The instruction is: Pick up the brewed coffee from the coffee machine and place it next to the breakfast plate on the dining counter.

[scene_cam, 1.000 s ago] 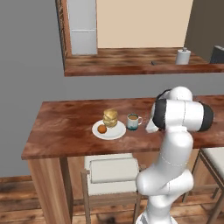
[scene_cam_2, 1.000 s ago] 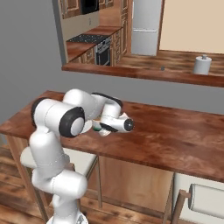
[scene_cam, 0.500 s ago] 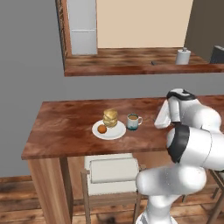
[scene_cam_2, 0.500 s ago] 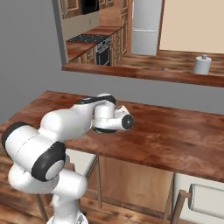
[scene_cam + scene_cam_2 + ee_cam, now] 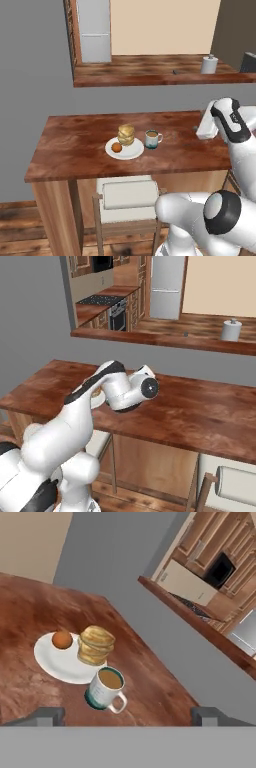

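Left base view: the dining counter point(image 5: 75, 150) carries the breakfast plate point(image 5: 124, 150), with the brewed coffee point(image 5: 152, 139) upright just beside it, on the arm's side. The gripper point(image 5: 128, 714) hangs apart from the mug, its fingertips point(image 5: 47, 716) spread wide and empty. The placing looks done; any retreat should lift clear of the mug's handle, not sweep across it.

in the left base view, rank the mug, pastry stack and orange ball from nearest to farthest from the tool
1. The mug, just right of the plate, on the side toward the open tool.
2. The pastry stack, at the plate's back.
3. The orange ball, on the plate's left, farthest.
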Tool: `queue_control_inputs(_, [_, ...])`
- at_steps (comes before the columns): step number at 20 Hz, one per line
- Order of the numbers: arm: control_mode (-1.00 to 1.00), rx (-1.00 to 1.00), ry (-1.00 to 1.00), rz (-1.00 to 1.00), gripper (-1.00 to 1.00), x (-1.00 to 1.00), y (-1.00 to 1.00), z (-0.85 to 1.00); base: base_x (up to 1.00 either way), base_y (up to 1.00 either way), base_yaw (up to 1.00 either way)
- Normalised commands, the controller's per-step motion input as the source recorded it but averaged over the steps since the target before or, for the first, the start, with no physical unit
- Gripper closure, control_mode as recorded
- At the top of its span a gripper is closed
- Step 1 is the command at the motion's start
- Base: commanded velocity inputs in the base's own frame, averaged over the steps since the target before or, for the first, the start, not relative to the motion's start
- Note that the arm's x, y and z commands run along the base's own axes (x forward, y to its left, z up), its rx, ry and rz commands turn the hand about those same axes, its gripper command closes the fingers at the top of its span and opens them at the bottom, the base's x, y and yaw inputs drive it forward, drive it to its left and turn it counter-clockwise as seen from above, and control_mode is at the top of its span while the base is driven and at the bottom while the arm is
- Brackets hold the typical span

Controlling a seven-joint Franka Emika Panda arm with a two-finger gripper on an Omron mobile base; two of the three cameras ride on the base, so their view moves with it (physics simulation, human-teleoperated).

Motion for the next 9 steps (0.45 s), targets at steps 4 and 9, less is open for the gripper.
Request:
queue_control_inputs(4, [-1.00,-0.13,-0.01,0.03,-1.00,-0.58,-0.38,0.76,0.00,0.00,0.00])
queue_control_inputs(9, [-1.00,-0.06,-0.01,0.03,-1.00,-0.62,-0.50,0.20,0.00,0.00,0.00])
